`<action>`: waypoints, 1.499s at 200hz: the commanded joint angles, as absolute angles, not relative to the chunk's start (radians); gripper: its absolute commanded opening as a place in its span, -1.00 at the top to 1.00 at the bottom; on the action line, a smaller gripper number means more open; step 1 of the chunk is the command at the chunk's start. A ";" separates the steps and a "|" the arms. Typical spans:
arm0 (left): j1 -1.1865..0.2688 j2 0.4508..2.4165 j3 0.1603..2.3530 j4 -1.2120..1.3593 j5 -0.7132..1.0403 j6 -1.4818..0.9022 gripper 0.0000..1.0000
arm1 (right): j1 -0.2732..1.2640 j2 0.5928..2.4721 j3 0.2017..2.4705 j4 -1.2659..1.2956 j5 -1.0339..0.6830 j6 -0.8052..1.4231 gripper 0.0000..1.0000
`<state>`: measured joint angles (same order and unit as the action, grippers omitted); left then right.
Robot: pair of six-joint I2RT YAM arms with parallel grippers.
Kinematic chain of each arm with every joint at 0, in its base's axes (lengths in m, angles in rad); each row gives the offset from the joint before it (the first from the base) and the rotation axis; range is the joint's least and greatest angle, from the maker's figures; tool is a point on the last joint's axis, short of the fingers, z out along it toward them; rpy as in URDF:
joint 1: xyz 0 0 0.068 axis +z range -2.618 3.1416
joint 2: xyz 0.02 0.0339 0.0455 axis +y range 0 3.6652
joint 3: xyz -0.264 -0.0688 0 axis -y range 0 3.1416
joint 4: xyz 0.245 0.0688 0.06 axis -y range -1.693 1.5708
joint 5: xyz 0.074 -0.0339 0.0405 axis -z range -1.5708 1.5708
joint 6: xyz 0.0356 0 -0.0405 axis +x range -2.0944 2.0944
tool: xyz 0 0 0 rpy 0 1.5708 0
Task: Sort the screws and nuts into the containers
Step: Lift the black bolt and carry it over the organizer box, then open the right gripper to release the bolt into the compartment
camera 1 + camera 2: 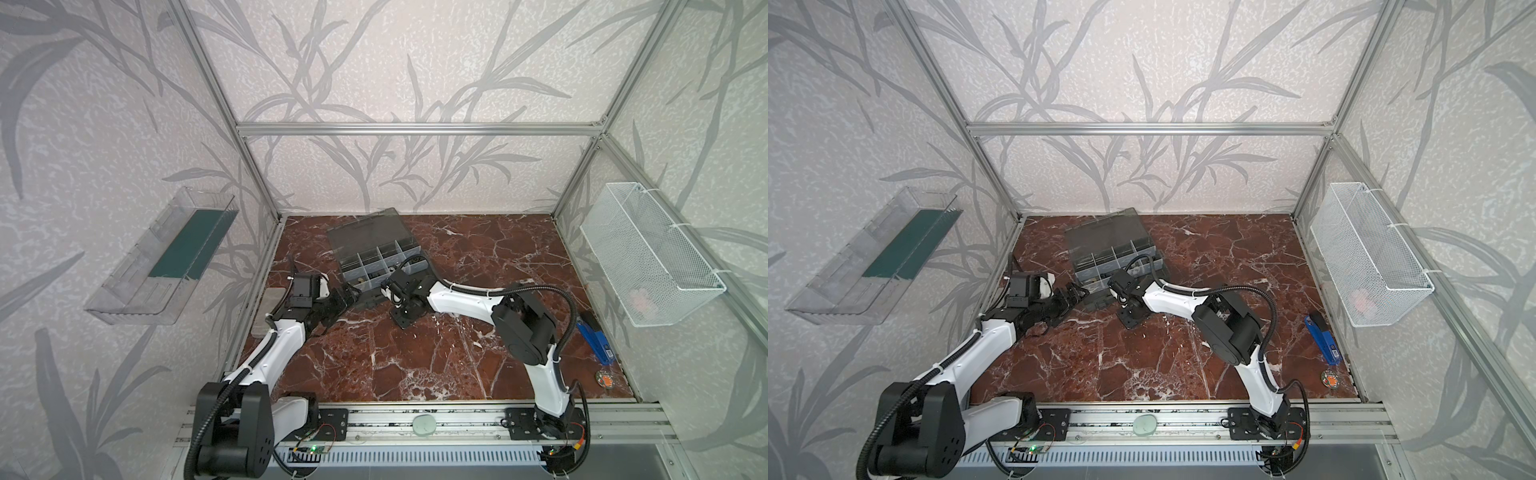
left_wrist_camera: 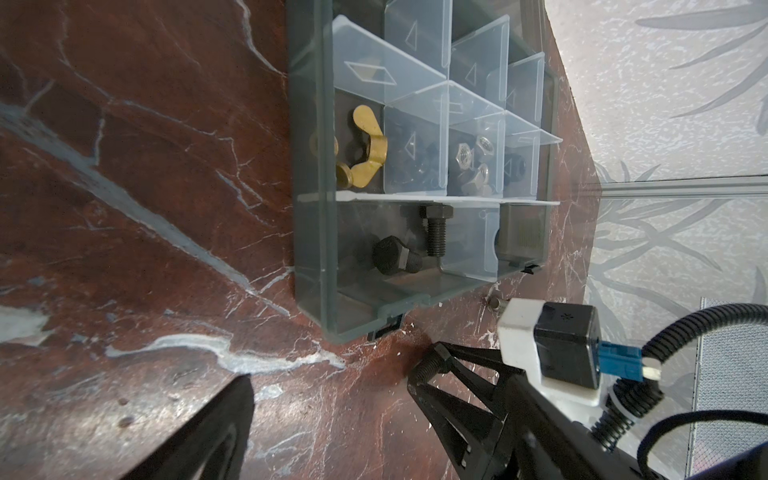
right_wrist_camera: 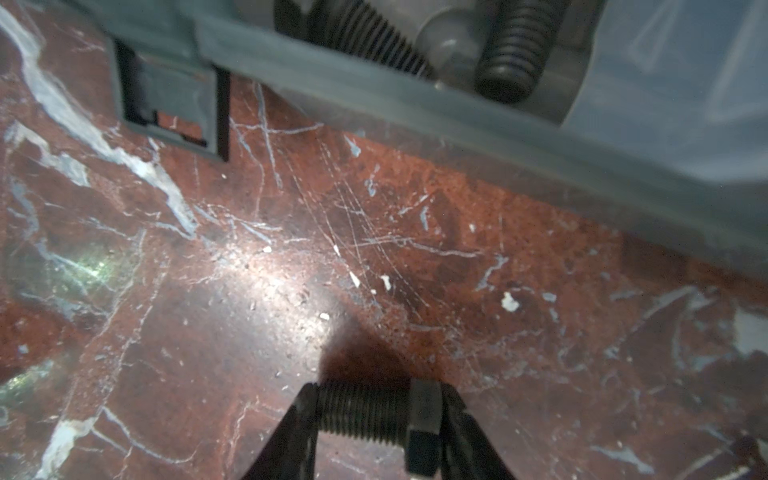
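The right hand (image 3: 378,401) is clamped endwise on a black screw (image 3: 361,415). One finger presses the thread tip and the other the hex head, so the screw lies crosswise between them. It sits low over the red marble counter (image 3: 291,270), and I cannot tell whether it touches it. Just ahead of this hand's fingertips stands the front wall of the grey case (image 3: 415,112), with a latch (image 3: 170,104) on it. The left hand (image 1: 1077,294) hovers just beside the right hand, near the case's closest corner, its fingers wide apart with nothing between them. Ahead of the left hand lie the cells (image 2: 415,83), parted by clear dividers. Two more black screws (image 2: 436,232) lie in the long cell nearest both hands. In the row beyond it, a brass wing nut (image 2: 365,149) fills one cell and silver nuts (image 2: 473,162) sit two cells along. The cell between them holds dark pieces too dim to name. The smoky lid (image 1: 365,232) stands open, tilted back on the side of the case away from both hands. A blue stapler (image 1: 596,340) lies well apart from the right hand, out past that arm's elbow.
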<state>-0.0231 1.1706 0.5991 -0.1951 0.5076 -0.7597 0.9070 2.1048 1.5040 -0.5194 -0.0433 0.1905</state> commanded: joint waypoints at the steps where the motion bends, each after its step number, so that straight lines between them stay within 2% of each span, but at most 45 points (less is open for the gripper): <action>1: -0.015 1.172 0.594 -0.184 0.517 -0.754 -0.85 | 0.914 2.109 1.515 -0.539 -0.025 0.184 0.55; 38: -0.013 1.172 0.594 -0.184 0.518 -0.755 -0.85 | 0.908 2.072 1.553 -0.566 -0.038 0.141 0.63; 103: -0.010 1.163 0.594 -0.184 0.517 -0.758 -0.85 | 0.886 2.034 1.697 -0.612 -0.030 0.056 0.63; 187: -0.005 1.143 0.594 -0.196 0.517 -0.761 -0.85 | 0.854 2.228 1.978 -0.610 -0.009 0.042 0.59; 266: 0.000 1.144 0.592 -0.193 0.520 -0.761 -0.85 | 0.854 2.331 2.053 -0.629 -0.008 0.060 0.53; 300: 0.000 1.147 0.592 -0.191 0.522 -0.762 -0.85 | 0.854 2.345 2.057 -0.629 -0.002 0.057 0.37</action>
